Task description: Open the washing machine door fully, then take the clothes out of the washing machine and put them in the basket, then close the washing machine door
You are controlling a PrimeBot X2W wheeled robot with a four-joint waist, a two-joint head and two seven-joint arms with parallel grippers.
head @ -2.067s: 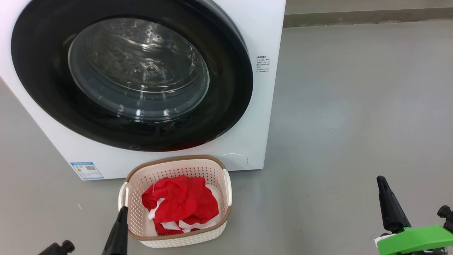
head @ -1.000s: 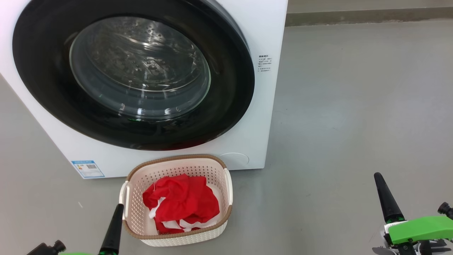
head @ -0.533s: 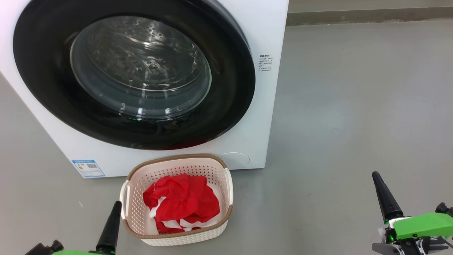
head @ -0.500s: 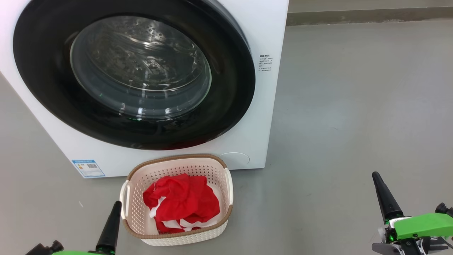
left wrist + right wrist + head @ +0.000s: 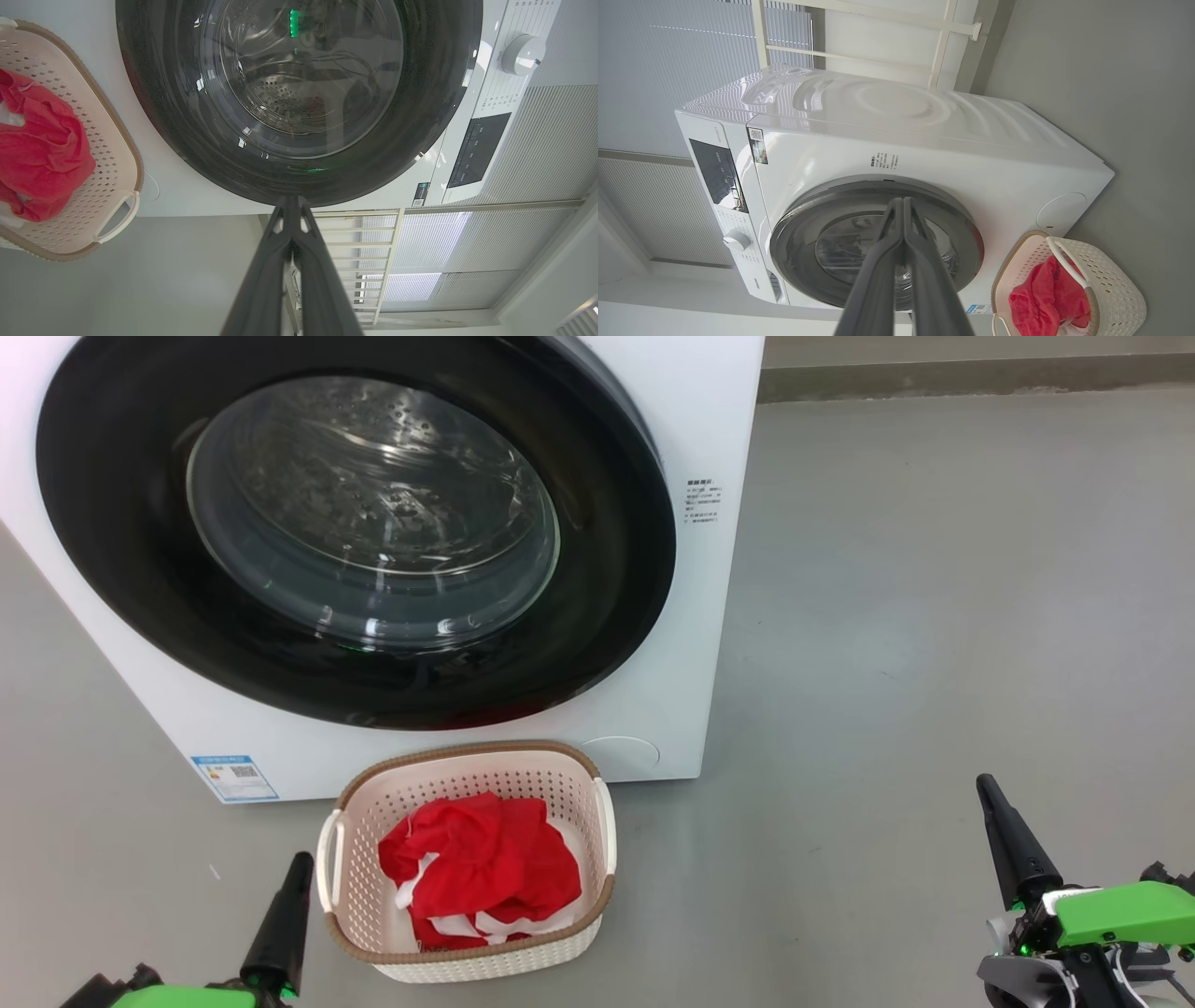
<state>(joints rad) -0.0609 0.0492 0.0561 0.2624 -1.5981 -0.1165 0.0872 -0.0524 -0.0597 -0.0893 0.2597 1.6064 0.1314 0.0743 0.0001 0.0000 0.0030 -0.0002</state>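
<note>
a: how does the robot look up front?
b: long dark tapering cones, the left gripper (image 5: pixel 299 863) and the right gripper (image 5: pixel 983 786).
a: and behind those?
b: a bright green housing (image 5: pixel 1125 910) (boxy, matte), beside a black knob (image 5: pixel 1159 873).

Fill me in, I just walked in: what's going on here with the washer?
Nothing is being handled right now. The washing machine door looks closed against the washing machine, and the red clothes lie in the basket on the floor in front of it. The robot's left hand and right hand are both shut and empty, held low on either side of the basket. The laundry job looks about finished.
</note>
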